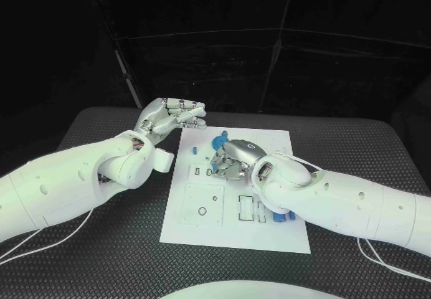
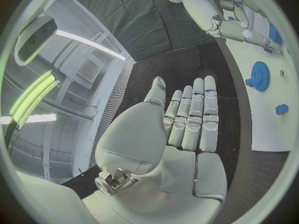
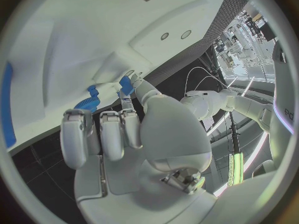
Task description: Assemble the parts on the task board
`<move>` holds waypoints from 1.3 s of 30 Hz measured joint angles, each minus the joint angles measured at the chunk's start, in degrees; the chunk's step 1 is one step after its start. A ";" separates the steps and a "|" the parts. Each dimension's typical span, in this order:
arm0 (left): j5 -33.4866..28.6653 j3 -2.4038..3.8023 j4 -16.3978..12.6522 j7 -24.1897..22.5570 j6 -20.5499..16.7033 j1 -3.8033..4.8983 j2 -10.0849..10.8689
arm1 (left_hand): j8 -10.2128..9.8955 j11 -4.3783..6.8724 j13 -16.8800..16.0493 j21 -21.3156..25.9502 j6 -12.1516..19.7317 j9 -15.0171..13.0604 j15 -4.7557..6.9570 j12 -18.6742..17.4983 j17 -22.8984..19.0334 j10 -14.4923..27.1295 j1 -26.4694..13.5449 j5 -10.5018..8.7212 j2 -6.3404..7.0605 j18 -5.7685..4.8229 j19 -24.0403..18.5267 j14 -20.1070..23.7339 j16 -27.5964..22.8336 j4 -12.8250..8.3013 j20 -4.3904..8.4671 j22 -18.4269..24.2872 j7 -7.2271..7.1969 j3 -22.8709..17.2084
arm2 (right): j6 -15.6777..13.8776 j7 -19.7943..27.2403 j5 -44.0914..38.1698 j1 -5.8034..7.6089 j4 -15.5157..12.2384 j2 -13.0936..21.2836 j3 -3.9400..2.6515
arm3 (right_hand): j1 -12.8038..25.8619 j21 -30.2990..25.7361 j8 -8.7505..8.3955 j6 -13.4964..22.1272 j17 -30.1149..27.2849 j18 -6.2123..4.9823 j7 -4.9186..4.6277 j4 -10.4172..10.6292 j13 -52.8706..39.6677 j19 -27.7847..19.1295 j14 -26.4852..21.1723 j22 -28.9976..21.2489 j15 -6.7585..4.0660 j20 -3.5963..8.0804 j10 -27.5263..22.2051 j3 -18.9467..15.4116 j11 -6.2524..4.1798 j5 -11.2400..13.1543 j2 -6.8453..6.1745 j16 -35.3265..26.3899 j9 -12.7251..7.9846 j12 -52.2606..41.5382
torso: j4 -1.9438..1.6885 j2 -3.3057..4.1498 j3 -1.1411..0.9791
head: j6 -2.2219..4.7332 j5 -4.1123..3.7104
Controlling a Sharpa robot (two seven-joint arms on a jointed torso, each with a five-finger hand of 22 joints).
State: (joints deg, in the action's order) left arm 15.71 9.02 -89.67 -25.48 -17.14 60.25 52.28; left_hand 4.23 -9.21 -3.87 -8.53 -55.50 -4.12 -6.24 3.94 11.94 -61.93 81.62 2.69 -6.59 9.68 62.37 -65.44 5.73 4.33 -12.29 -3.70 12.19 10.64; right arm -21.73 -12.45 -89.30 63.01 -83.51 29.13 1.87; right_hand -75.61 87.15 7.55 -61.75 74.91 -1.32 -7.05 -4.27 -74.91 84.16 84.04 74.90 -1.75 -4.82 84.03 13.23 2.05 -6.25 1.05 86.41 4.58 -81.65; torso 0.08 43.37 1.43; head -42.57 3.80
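Pinching a small blue part (image 3: 126,85), the right robot hand (image 1: 235,156) hovers over the task board (image 1: 235,232); left robot hand (image 1: 173,115) empty, fingers straight.

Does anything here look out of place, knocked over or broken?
Nothing stands out. The task board lies flat on the black table, with a blue gear and small blue parts resting on it. The right hand pinches a small blue part over the board; the left hand holds nothing.

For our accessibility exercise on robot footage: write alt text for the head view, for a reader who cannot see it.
Over a white task board on a black table, the right hand curls down over the board's middle near a blue gear. The left hand hovers empty at the board's far left corner, and more blue parts lie near the right forearm.
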 measured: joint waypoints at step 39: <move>-0.09 0.00 0.14 0.00 0.01 0.01 -0.17 | 0.00 0.00 0.00 0.00 -0.21 0.00 0.00 0.00 0.01 0.00 0.00 0.00 0.00 0.00 -0.19 0.00 0.00 0.00 -0.20 0.00 0.21 0.00 | 1.13 0.24 -1.58 -0.86 0.44 -0.12 -0.07 | 1.54 0.00 -0.30 0.12 -0.01 0.00 0.13 0.07 0.00 0.00 0.00 0.00 0.00 0.00 0.00 -0.09 0.00 0.05 -0.51 0.00 1.17 0.25 | -0.02 -0.01 -0.02 | -0.77 0.18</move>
State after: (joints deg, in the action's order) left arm 15.62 9.02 -89.54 -25.48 -17.12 60.26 52.11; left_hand 4.23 -9.21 -3.87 -8.53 -55.71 -4.12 -6.24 3.94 11.95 -61.93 81.62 2.69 -6.59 9.67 62.17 -65.43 5.73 4.33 -12.48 -3.70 12.40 10.64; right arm -20.59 -12.21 -90.88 62.15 -83.06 29.01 1.80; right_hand -74.08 87.16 7.25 -61.63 74.91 -1.32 -6.93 -4.19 -74.91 84.16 84.04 74.90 -1.75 -4.82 84.03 13.14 2.05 -6.20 0.54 86.41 5.75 -81.40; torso 0.06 43.36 1.41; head -43.35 3.98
